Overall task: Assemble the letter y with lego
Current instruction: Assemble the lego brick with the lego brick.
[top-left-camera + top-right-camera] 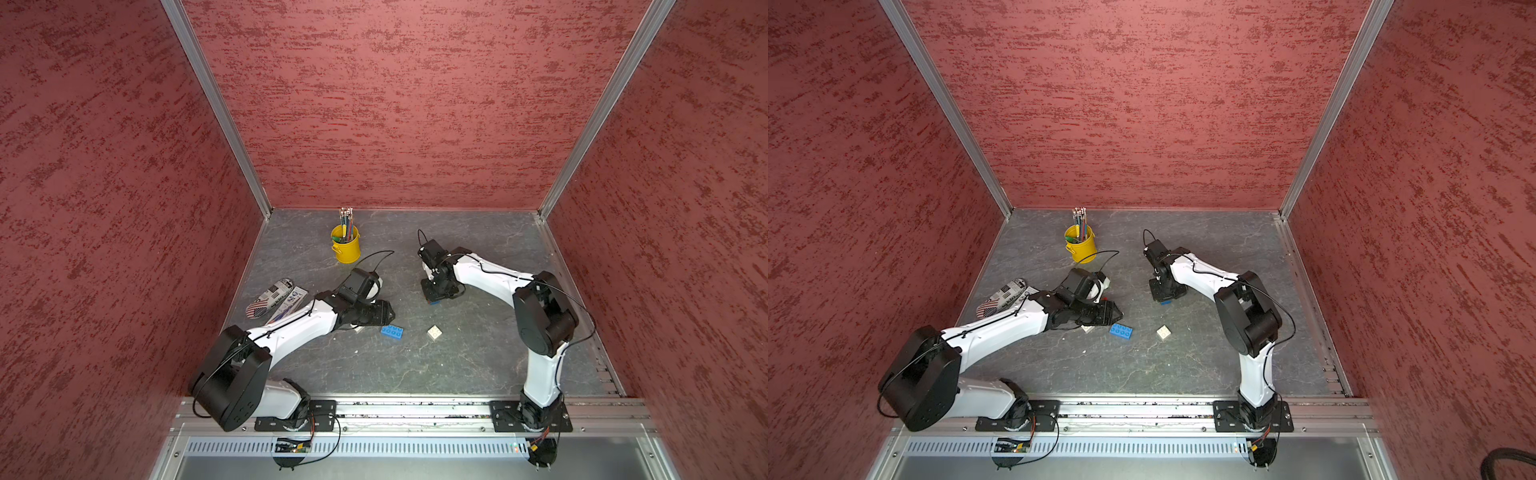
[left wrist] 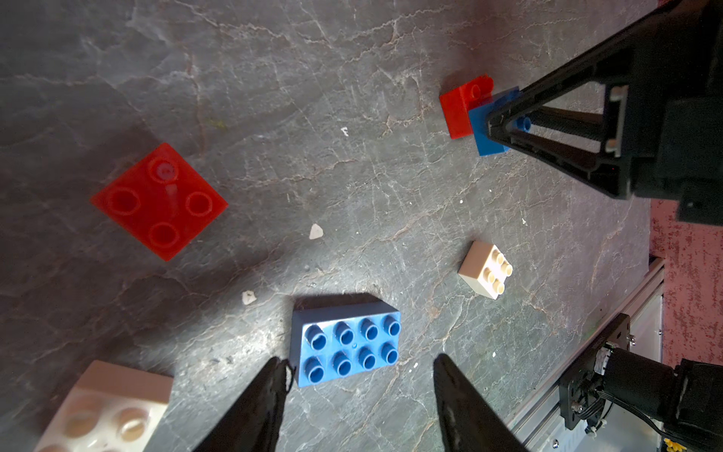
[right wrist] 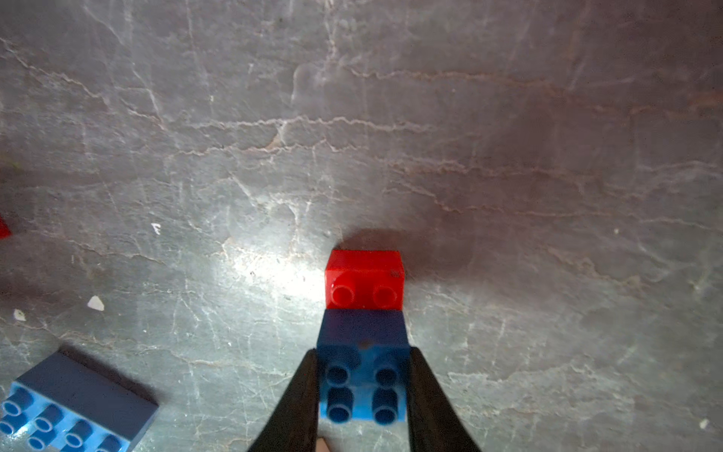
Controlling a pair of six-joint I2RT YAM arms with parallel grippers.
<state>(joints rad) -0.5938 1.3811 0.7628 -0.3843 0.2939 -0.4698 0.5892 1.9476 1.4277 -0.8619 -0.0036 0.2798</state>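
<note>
On grey stone-look tabletop (image 1: 478,365), mid-area: left gripper (image 2: 358,358) spread wide, gripping nothing, tips framing end of long blue studded plastic rectangle brick (image 2: 346,344). Right gripper (image 3: 364,351) pinching blue square plastic brick (image 3: 362,387), which touches red square plastic brick (image 3: 364,280), two red studs showing. Loose: second red square brick (image 2: 160,201), studs up; white square plastic brick (image 2: 485,270) near rectangle; second white square brick (image 2: 105,411) beside left gripper.

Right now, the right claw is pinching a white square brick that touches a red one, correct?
Not white: the right gripper is shut on the blue square brick, which does touch the red brick, as the right wrist view shows.
</note>
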